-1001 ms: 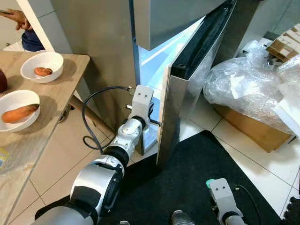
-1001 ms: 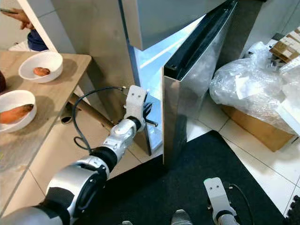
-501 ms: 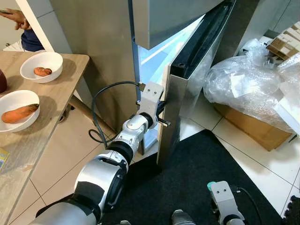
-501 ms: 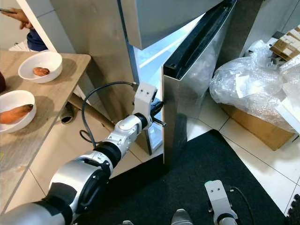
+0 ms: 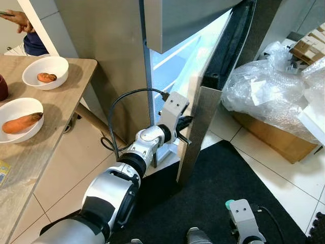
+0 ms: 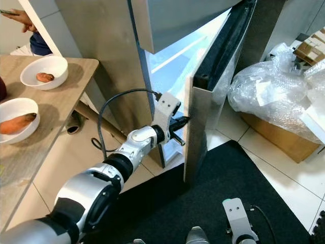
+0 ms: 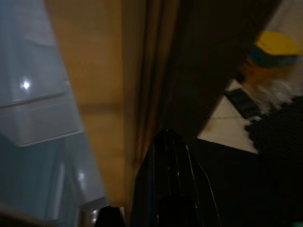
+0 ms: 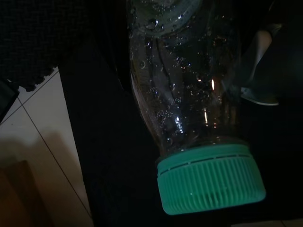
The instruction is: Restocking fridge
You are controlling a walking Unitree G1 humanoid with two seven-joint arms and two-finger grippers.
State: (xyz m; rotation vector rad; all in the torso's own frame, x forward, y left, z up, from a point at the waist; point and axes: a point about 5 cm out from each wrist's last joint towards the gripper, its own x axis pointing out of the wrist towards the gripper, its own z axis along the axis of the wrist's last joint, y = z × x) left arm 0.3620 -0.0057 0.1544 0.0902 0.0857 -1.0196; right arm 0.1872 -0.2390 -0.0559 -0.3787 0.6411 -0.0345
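The left pincer [image 5: 184, 122] reaches forward to the inner edge of the fridge door [image 5: 203, 107], which stands partly open with the lit fridge [image 5: 170, 66] interior behind it. Its black fingers [image 7: 170, 184] lie against the door's edge, in the gap between door and cabinet; whether they are apart or together I cannot tell. A black cable [image 5: 119, 104] loops from the wrist back along the silver left arm [image 5: 137, 157].

The right pincer [image 5: 244, 231] hangs low at the bottom of the head view, over the black mat [image 5: 223, 188], well apart from the fridge. In the right wrist view it is clamped on a bottle [image 8: 184, 85], clear with bubbles inside and a green cap [image 8: 210, 177] pointing back toward the wrist. The same green cap peeks out at the top of that wrist in the head view.

To the robot's left a wooden tabletop [image 5: 51, 112] carries two white bowls: the near bowl [image 5: 18, 119] holds a carrot [image 5: 21, 122], the far bowl [image 5: 44, 71] holds a small orange-brown piece of food [image 5: 46, 77]. A person's hand [image 5: 15, 18] and dark sleeve show beyond the tabletop's far corner.

To the right of the door, a heap of clear plastic wrap [image 5: 269, 91] lies on a cardboard box [image 5: 274, 137] on the tiled floor [image 5: 284, 178].
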